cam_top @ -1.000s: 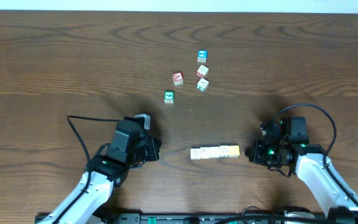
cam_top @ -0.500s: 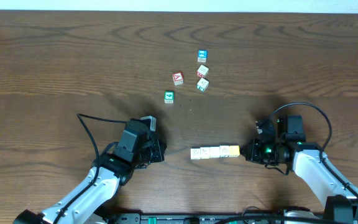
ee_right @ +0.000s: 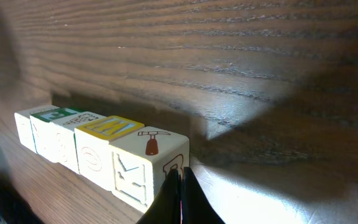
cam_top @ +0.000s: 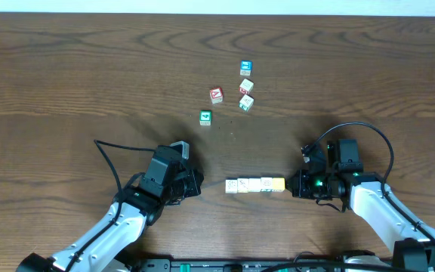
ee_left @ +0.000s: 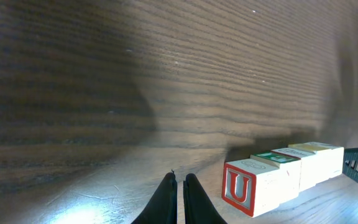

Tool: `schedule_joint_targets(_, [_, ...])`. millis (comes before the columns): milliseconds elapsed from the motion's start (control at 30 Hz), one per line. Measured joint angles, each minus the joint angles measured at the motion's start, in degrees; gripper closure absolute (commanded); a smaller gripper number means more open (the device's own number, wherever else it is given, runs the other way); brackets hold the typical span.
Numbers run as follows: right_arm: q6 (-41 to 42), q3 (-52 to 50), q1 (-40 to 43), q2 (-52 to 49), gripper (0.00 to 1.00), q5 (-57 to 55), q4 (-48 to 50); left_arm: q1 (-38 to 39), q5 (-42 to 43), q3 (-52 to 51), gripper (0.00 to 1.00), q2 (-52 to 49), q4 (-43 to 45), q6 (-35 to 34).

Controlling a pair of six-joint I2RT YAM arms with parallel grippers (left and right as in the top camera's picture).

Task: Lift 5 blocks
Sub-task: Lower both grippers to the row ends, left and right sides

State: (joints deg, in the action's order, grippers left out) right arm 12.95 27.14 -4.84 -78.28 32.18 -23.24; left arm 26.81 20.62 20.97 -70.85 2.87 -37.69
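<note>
Several small cream blocks (cam_top: 254, 184) lie in one tight row on the wooden table, the right end one yellow on top (cam_top: 276, 183). My left gripper (cam_top: 196, 183) is shut and empty, a short gap left of the row. In the left wrist view its tips (ee_left: 180, 180) are low over the table, left of the end block with a red U (ee_left: 248, 188). My right gripper (cam_top: 292, 185) is shut, with its tips (ee_right: 180, 175) against the right end block, which shows a hammer picture (ee_right: 148, 163).
Loose cubes lie farther back: a blue one (cam_top: 245, 69), two pale ones (cam_top: 246, 87) (cam_top: 245, 103), a red one (cam_top: 216, 95) and a green one (cam_top: 205, 117). Black cables loop behind both arms.
The right gripper has slid left and pushed the row of blocks a little to the left. The left arm has been creeping right and is still moving slowly.
</note>
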Motion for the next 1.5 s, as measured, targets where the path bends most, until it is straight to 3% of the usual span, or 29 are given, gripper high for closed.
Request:
schedule_joint_targets(367, [0.0, 0.0, -2.4, 0.0, 0.99, 0.0, 0.0, 5.3, 0.0, 0.0, 0.93, -0.2, 0.4, -1.2])
schedule_joint_targets(700, [0.2, 0.0, -3.2, 0.0, 0.99, 0.0, 0.2, 5.6, 0.0, 0.0, 0.93, -4.0, 1.9, 0.6])
schedule_joint_targets(1500, [2.1, 0.0, -3.2, 0.0, 0.99, 0.0, -0.7, 5.6, 4.6, -0.1, 0.93, -12.0, 14.5, 3.6])
